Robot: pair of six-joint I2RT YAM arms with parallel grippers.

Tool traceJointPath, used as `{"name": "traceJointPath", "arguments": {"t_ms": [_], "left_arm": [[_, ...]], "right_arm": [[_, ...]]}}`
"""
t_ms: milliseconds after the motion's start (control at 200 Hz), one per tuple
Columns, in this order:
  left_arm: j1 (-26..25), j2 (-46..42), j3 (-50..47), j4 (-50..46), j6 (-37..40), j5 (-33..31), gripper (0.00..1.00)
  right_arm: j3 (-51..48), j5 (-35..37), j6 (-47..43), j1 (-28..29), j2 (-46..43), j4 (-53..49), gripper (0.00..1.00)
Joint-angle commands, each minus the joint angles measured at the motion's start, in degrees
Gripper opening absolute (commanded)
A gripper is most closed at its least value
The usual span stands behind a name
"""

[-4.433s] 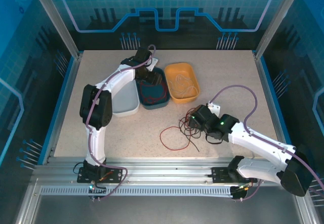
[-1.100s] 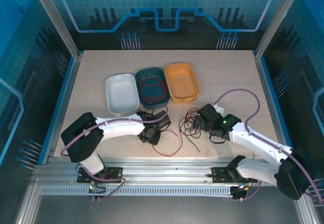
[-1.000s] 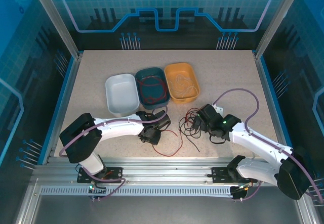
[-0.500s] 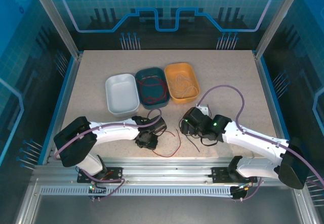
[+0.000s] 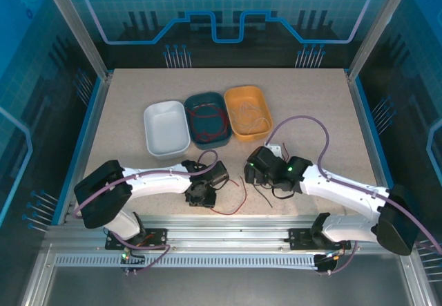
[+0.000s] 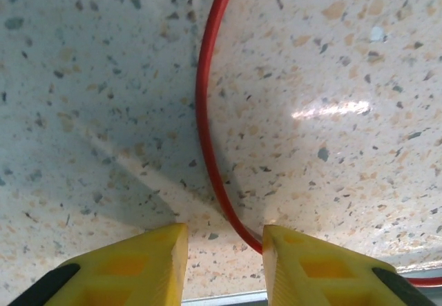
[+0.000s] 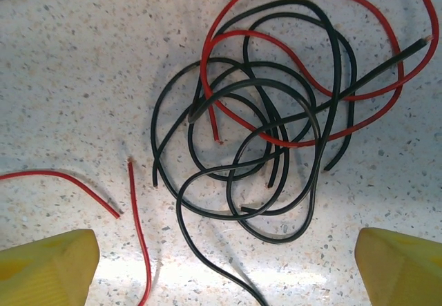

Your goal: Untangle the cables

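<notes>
A tangle of black and red cables (image 7: 269, 133) lies on the speckled table, just ahead of my right gripper (image 7: 224, 271). It is open wide, with nothing between its yellow fingers (image 7: 48, 268). From above, my right gripper (image 5: 253, 175) hovers over this tangle. A loose red cable (image 6: 207, 133) runs down between the yellow fingertips of my left gripper (image 6: 224, 251), close against the right finger (image 6: 304, 264). That gripper is open and low over the table. From above, the left gripper (image 5: 199, 196) sits over the left bend of the red cable (image 5: 231, 209).
Three trays stand in a row at the back: a white tray (image 5: 166, 147), a teal tray (image 5: 197, 102) holding a red wire, and an orange tray (image 5: 238, 92) holding whitish wire. Two short red strands (image 7: 138, 237) lie left of the tangle. The table's front rail (image 5: 228, 223) is close.
The left arm has swung from the teal tray down to the front red cable and lowered over it. The right gripper has shifted left over the tangle.
</notes>
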Motion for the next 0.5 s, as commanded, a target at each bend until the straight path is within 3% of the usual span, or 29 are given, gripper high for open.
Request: {"name": "traceJointPath", "arguments": {"t_ms": [0,305,490], "left_arm": [[-0.79,2.02,2.83,-3.44,-3.04,2.04,0.34],[-1.49,8.43,6.64,-4.81,-1.99,2.06,0.29],[-1.65,10.02,8.20,-4.38,-0.76,-0.22,0.16]], "right_arm": [[-1.69,1.41,-1.57,-1.43,-3.71,0.34,0.97],[-6.68,-1.41,-3.80,-6.79,-13.48,3.09,0.98],[-8.30,-2.30,-4.49,-9.15,-17.16,2.88,0.99]]}}
